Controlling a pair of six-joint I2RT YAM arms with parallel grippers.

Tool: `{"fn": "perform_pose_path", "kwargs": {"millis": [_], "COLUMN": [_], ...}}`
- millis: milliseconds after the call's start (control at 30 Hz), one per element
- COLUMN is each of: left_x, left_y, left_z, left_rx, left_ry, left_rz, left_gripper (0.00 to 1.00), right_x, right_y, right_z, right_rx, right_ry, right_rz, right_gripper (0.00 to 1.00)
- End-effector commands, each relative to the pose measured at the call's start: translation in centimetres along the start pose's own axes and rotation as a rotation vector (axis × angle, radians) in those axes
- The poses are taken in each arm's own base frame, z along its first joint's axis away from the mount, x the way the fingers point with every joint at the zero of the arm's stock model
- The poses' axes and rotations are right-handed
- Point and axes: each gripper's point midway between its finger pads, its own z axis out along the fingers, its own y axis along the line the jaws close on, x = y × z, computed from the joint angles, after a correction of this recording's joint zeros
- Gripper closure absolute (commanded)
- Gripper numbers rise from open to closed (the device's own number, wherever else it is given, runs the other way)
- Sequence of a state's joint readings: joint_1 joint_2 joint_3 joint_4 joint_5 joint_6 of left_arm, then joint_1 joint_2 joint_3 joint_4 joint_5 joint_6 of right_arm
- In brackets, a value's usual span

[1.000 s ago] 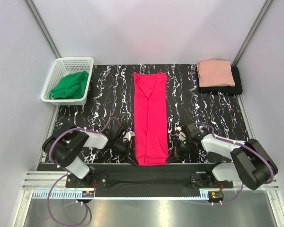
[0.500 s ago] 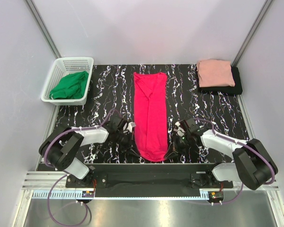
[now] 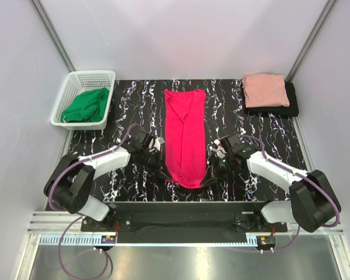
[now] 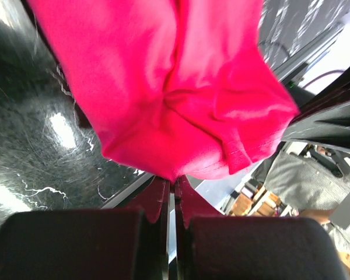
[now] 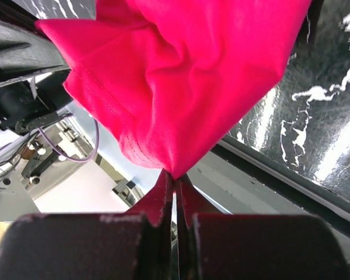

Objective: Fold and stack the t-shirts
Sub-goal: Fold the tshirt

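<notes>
Lab test cell, white panel walls (image 3: 181,41), aluminium posts (image 3: 53,36), marbled table (image 3: 128,116)

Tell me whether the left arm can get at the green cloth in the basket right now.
Probably not yet: the left gripper is shut on the crimson t-shirt's near corner. Otherwise the way looks free; the white basket holding the green cloth is open-topped, with nothing lying between.

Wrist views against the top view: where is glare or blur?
Left wrist view: white glare patch on the black table, near fingers dark and soft. Right wrist view: bright reflections on the table, crimson-pink t-shirt seams sharp. Top view: even light.
</notes>
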State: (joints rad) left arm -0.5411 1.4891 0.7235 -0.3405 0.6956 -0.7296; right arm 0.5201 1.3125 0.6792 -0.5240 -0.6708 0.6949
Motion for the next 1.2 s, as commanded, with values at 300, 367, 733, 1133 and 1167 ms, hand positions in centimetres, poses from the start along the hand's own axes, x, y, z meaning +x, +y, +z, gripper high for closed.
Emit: {"fn": "perform_pose_path", "kwargs": {"millis": [300, 367, 733, 1133, 1167], "left_x": [-4.8, -5.1, -7.5, -10.3, -10.5], "left_y": [-3.4, -3.4, -3.7, -3.8, -3.9], "left_z": [-3.4, -3.5, -3.5, -3.7, -3.8], "left_rx": [0.018, 0.018, 0.023, 0.02, 0.024], "left_ry": [-0.111, -0.109, -0.117, -0.132, -0.134], "left_rz": [0.08, 0.077, 0.08, 0.064, 0.062], "left_gripper": [1.0, 1.0, 1.0, 1.0, 1.0], "right_x": [-5.3, -6.3, -9.9, -12.9, -13.1], "right_y": [0.9, 1.0, 1.6, 2.5, 2.4], "right_z": [-2.9, -3.5, -4.1, -4.4, -4.3], "right_rx": [0.037, 0.038, 0.031, 0.017, 0.019], "right_ry": [-0.087, -0.102, -0.114, -0.121, -0.115], "right_rz": [-0.04, -0.045, -0.039, -0.047, -0.044], "right_gripper": [1.0, 1.0, 1.0, 1.0, 1.0]}}
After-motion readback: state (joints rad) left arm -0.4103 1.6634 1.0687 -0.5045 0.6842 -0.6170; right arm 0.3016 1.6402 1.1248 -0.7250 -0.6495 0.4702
